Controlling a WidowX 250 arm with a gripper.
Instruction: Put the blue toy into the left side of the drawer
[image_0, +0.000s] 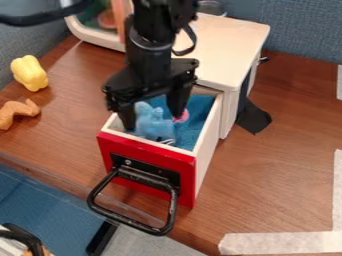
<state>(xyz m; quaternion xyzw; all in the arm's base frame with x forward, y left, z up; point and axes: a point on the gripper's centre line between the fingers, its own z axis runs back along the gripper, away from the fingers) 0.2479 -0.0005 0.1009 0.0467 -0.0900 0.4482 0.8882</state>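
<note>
blue toy figure (155, 126) lies at left in the red-fronted drawer (150, 154), between the gripper's (152, 121) parted fingers, apparently let go; best raise straight up, fingers wide, lest a tip drag it or catch the pale left wall (113, 124).

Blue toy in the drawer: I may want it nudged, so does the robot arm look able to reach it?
Probably yes: the drawer is pulled out, and the open pincer hangs right at the blue toy.
</note>
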